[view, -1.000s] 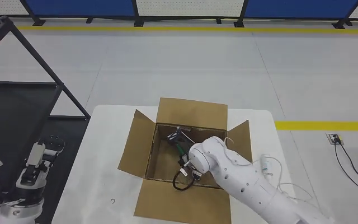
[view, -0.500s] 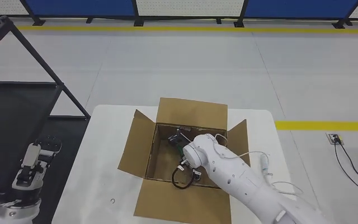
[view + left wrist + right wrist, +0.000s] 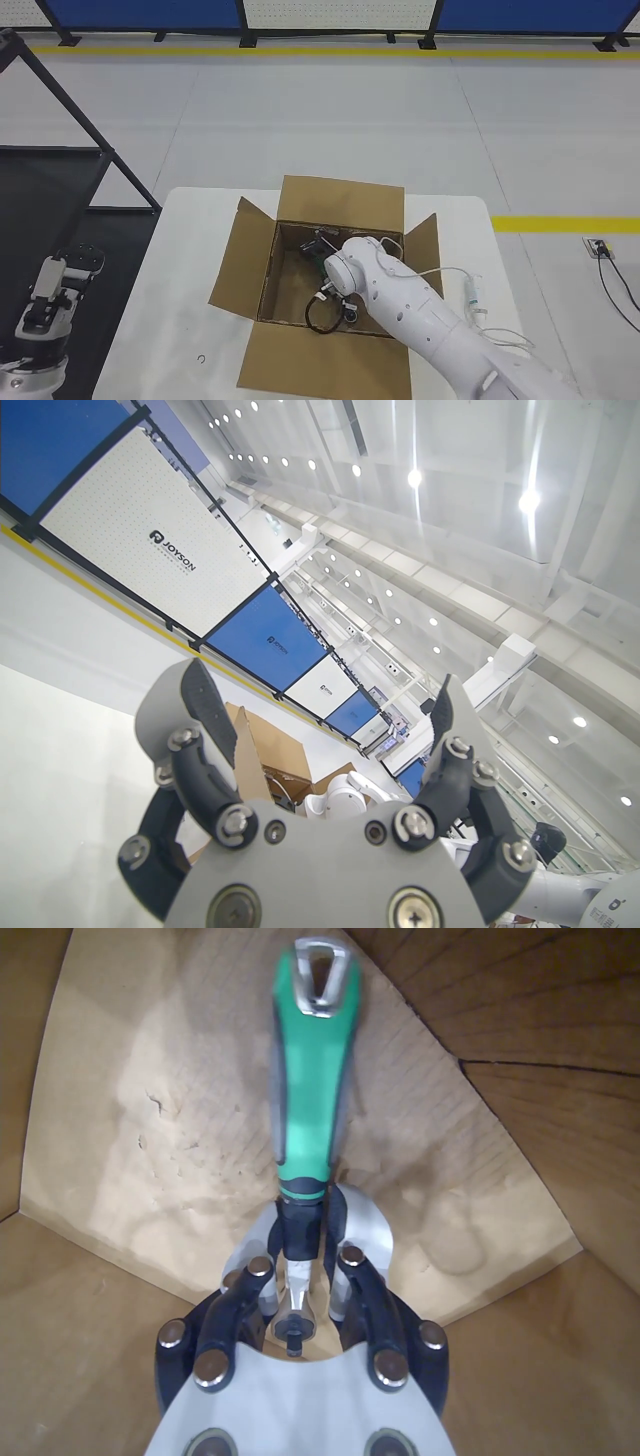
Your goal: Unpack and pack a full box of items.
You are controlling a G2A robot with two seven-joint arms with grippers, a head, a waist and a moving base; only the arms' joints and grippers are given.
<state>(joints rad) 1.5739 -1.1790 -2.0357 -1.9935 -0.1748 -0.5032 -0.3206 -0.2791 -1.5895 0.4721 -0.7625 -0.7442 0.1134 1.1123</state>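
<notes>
Ratchet (image 3: pixel 310 1093) inside box (image 3: pixel 342 200), right claw (image 3: pixel 304 1235) clamped on black neck beside head. Likely stiff steel, head-heavy; rubbery green handle looks grippier. Left claw (image 3: pixel 322 682) spread, holding nothing, off table (image 3: pixel 180 260) edge.

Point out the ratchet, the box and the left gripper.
ratchet (image 3: pixel 310 1093): right wrist view, on its green handle.
box (image 3: pixel 345 203): top view, on the far flap.
left gripper (image 3: pixel 322 675): left wrist view, midway between its open fingers.
</notes>
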